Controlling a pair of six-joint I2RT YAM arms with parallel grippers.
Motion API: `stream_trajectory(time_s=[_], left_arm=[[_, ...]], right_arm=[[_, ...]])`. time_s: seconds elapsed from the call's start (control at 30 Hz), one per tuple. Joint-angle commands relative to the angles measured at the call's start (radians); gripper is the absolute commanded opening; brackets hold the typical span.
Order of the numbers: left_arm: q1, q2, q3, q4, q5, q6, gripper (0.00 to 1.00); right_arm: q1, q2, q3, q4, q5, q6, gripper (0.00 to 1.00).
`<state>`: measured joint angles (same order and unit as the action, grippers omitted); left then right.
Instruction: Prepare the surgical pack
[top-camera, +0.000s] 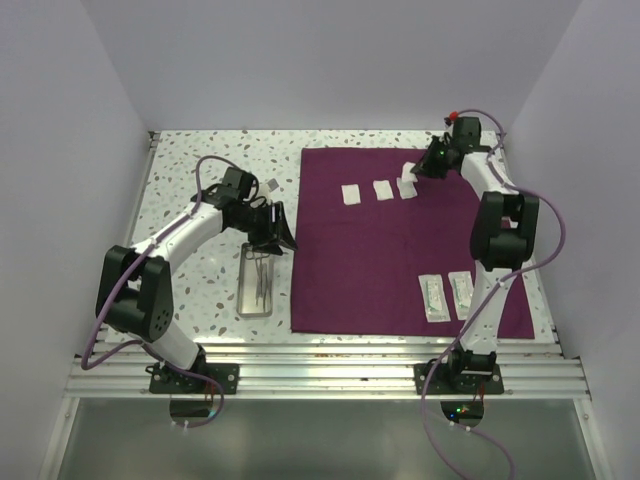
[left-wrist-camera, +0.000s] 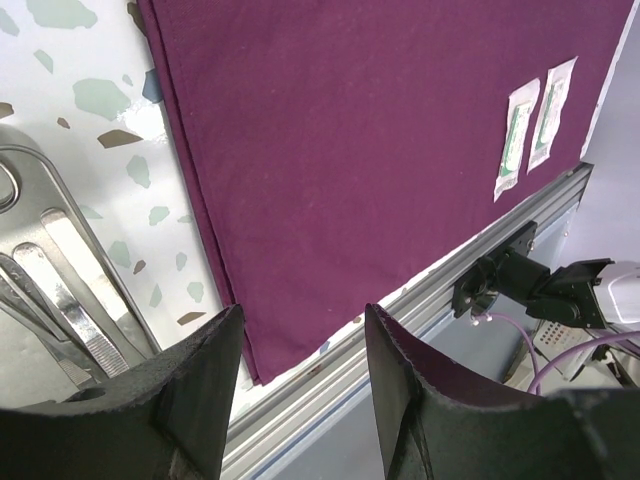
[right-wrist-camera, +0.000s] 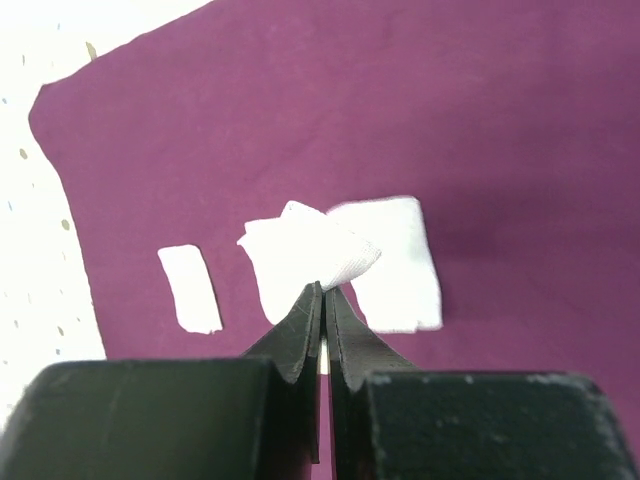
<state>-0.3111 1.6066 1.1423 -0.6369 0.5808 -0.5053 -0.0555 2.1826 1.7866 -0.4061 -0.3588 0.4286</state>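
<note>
The dark magenta cloth (top-camera: 400, 250) of the surgical pack lies flat on the table. Three white gauze squares (top-camera: 383, 189) lie in a row near its far edge. My right gripper (top-camera: 421, 170) hovers above that row, shut on another gauze square (right-wrist-camera: 318, 248) pinched by one corner at the fingertips (right-wrist-camera: 322, 288). The steel tray (top-camera: 258, 285) with thin metal instruments (left-wrist-camera: 70, 310) sits on the table left of the cloth. My left gripper (top-camera: 279, 234) is open and empty above the cloth's left edge (left-wrist-camera: 300, 330), beside the tray.
Two sealed white packets (top-camera: 447, 295) lie on the cloth's near right part, also seen in the left wrist view (left-wrist-camera: 530, 130). An aluminium rail (top-camera: 320, 350) runs along the table's near edge. White walls close in on three sides.
</note>
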Motion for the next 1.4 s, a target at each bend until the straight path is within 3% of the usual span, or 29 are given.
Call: stream_trajectory(time_s=[0.0,0.17,1.1,1.37], left_arm=[[-0.006,0.001,0.03,0.02,0.021,-0.01,0.55],[-0.006,-0.002,0.024,0.02,0.021,-0.01,0.55],[-0.006,0.006,0.005,0.029,0.031,-0.001,0.55],[-0.008,0.019,0.011,0.032,0.042,-0.002,0.55]], right_arm=[[0.025,0.048,0.098,-0.046,-0.017,-0.076,0.0],[0.026,0.101,0.18,-0.121,0.018,-0.154,0.0],[0.029,0.198,0.23,-0.192,0.046,-0.231,0.0],[0.036,0.2,0.251,-0.209,0.07,-0.237,0.14]])
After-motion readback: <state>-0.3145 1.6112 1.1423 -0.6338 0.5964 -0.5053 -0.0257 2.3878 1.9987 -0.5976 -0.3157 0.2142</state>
